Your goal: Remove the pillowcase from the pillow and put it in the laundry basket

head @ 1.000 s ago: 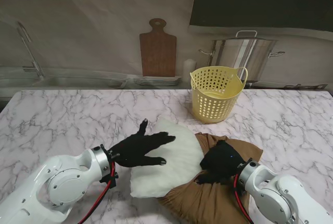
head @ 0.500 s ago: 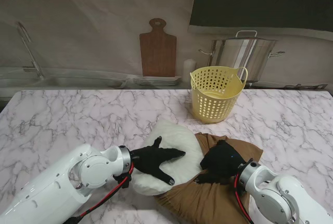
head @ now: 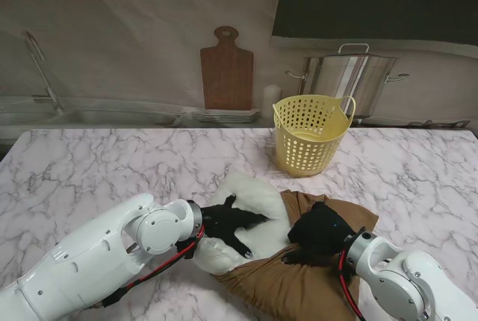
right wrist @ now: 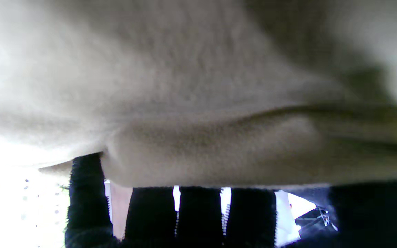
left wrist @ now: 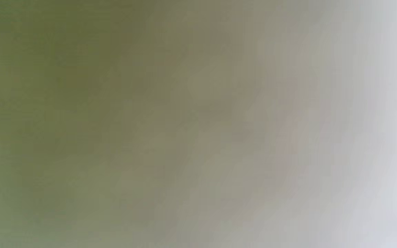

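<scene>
1. Pillow [head: 254, 213]: white, lying on the marble table [head: 97, 172], its right end inside the pillowcase.
2. Pillowcase [head: 299, 284]: brown, bunched over the pillow's right part, nearer to me than the basket.
3. Laundry basket [head: 310, 134]: yellow, perforated, upright, farther from me than the pillow, apart from it.
4. Left hand [head: 230, 224]: black glove, fingers spread and pressed flat on the bare pillow, holding nothing.
5. Right hand [head: 320, 231]: on the pillowcase at its mouth; fingers [right wrist: 198, 213] appear curled against cloth, but whether it truly grips I cannot tell.
6. Left wrist view: blurred, nothing legible.
</scene>
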`<state>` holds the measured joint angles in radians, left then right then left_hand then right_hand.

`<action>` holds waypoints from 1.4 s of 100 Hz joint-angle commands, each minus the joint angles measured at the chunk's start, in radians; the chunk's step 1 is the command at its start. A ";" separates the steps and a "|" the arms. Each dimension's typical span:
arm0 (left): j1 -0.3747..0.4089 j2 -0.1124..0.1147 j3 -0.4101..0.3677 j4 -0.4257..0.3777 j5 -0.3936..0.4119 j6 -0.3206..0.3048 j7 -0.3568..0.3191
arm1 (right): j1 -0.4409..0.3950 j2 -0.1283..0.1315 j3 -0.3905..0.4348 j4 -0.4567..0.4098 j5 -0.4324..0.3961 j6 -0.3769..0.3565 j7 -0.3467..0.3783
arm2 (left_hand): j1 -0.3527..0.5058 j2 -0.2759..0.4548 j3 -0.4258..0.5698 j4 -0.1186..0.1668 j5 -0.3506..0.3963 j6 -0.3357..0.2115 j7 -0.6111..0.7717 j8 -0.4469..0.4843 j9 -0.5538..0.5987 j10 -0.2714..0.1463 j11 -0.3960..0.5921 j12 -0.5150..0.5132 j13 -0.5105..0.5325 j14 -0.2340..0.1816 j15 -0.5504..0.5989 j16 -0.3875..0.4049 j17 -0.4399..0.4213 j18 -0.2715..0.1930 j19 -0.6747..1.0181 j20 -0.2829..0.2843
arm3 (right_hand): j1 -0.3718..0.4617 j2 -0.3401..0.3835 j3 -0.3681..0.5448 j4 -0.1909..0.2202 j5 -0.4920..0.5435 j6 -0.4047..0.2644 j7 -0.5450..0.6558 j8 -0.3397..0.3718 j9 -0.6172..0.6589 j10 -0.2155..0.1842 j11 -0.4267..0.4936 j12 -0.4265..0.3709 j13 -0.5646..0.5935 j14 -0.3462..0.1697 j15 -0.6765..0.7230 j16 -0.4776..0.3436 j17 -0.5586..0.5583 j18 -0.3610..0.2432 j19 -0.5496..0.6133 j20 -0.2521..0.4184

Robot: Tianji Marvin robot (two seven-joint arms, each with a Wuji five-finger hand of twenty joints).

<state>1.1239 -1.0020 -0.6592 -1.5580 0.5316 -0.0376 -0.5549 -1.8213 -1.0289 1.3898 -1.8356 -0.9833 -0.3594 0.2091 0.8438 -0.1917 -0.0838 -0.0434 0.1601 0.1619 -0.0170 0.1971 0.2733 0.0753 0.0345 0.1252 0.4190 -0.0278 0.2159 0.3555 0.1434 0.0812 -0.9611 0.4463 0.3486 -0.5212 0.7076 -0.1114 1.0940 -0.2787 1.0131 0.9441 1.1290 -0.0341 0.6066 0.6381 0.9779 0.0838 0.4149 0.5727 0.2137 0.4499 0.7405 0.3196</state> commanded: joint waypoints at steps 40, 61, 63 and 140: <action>-0.144 0.019 0.192 0.170 -0.040 0.123 -0.080 | -0.088 0.012 0.101 -0.051 -0.022 -0.005 0.099 | 0.223 0.065 0.076 0.063 -0.019 0.006 0.004 -0.006 0.015 0.104 -0.027 0.003 0.023 0.232 -0.042 -0.010 0.001 0.039 1.597 0.017 | 0.008 -0.027 0.031 0.024 0.229 0.061 0.144 0.021 0.101 -0.038 -0.001 -0.027 0.072 -0.087 0.054 0.010 0.024 -0.030 0.042 0.025; -0.172 0.021 0.224 0.190 -0.056 0.141 -0.092 | -0.122 0.006 0.156 -0.077 -0.042 0.022 0.088 | 0.232 0.070 0.077 0.064 -0.015 0.001 0.005 -0.005 0.021 0.101 -0.024 0.004 0.023 0.231 -0.042 -0.010 0.001 0.039 1.596 0.017 | 0.008 0.008 0.000 0.027 0.244 0.101 0.280 -0.037 0.141 -0.024 0.021 -0.029 0.096 -0.081 0.088 0.022 0.033 -0.031 0.077 0.012; -0.174 0.021 0.227 0.192 -0.058 0.143 -0.092 | -0.126 0.006 0.162 -0.080 -0.046 0.024 0.088 | 0.234 0.070 0.078 0.064 -0.013 0.000 0.005 -0.004 0.022 0.099 -0.024 0.004 0.024 0.231 -0.042 -0.010 0.002 0.039 1.596 0.017 | 0.007 0.009 -0.001 0.027 0.245 0.101 0.282 -0.037 0.142 -0.023 0.021 -0.029 0.097 -0.080 0.089 0.022 0.034 -0.031 0.077 0.012; -0.208 0.034 0.269 0.228 -0.080 0.155 -0.127 | -0.178 -0.009 0.304 -0.045 -0.168 0.118 -0.007 | 0.245 0.079 0.075 0.064 0.003 -0.008 0.007 0.001 0.030 0.094 -0.021 0.005 0.027 0.231 -0.044 -0.009 0.004 0.036 1.594 0.020 | 0.009 0.001 -0.008 0.029 0.242 0.109 0.302 -0.086 0.153 -0.026 0.023 -0.031 0.100 -0.081 0.099 0.026 0.035 -0.029 0.089 0.009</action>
<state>0.8859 -1.0219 -0.4226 -1.4415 0.4225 0.0805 -0.6277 -1.9896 -1.0569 1.6468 -1.9320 -1.1191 -0.2780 0.1950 0.8593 -0.0769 -0.1146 -0.0580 0.1462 -0.0109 -0.0428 0.1806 0.2713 -0.2280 0.0069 0.1244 0.4198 -0.3906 0.1937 0.3694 0.1303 -0.1270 -1.0279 0.4483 0.3214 -0.4984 0.6500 -0.1223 1.1270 -0.3214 0.7601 0.7961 1.1889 -0.1760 0.5674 0.5853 0.9641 -0.1754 0.3700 0.5436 0.2579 0.4195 0.8217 0.3282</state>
